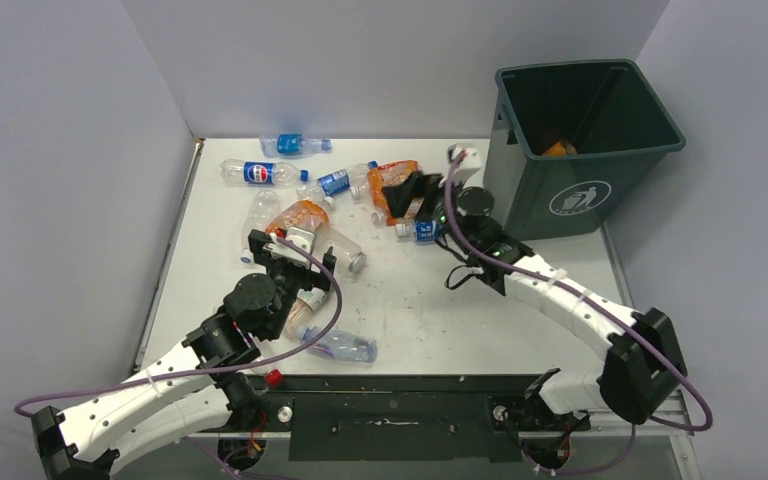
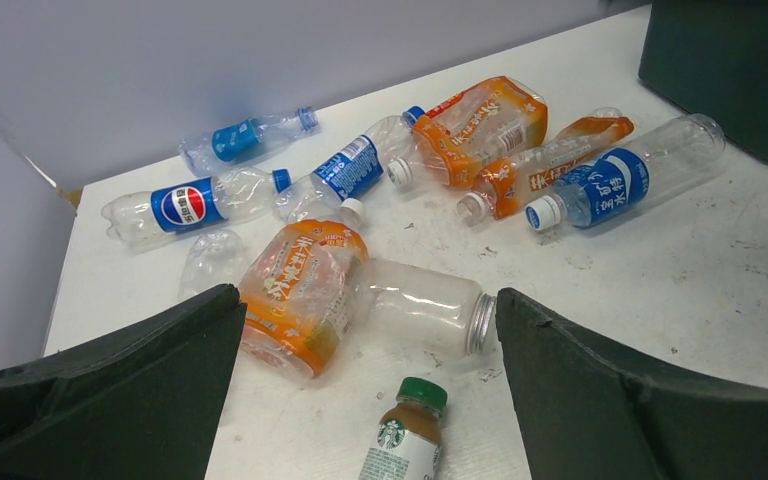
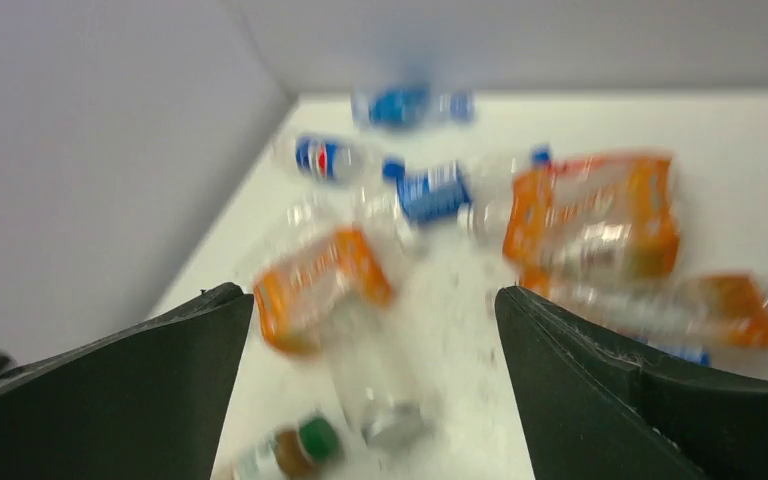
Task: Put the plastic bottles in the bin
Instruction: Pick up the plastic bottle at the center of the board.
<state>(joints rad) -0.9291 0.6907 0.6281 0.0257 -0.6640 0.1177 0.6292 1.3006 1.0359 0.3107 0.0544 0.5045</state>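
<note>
White table (image 1: 410, 300), flat and hard, a bit scuffed. Dark green plastic bin (image 1: 550, 195) at the far right corner, stiff, tall, open on top. Left claw (image 2: 365, 293) spread wide, holding nothing, high over the near bottles. Right claw (image 3: 370, 295) wide and empty too, near the pile beside the bin. Bottles (image 1: 340, 190) lying loose over the far half of the table, outside the bin. Thin see-through plastic, most likely empty: light, squashy, smooth, quick to roll or slip. Big orange bottle (image 2: 300, 285) crumpled and flat-sided, good to pinch across the middle. Clear bottle (image 2: 425, 305) round, touching it, silver at one end. Little brown bottle (image 2: 405, 440) with a green cap, probably firmer; best grabbed round the body, not the small hard cap.
</note>
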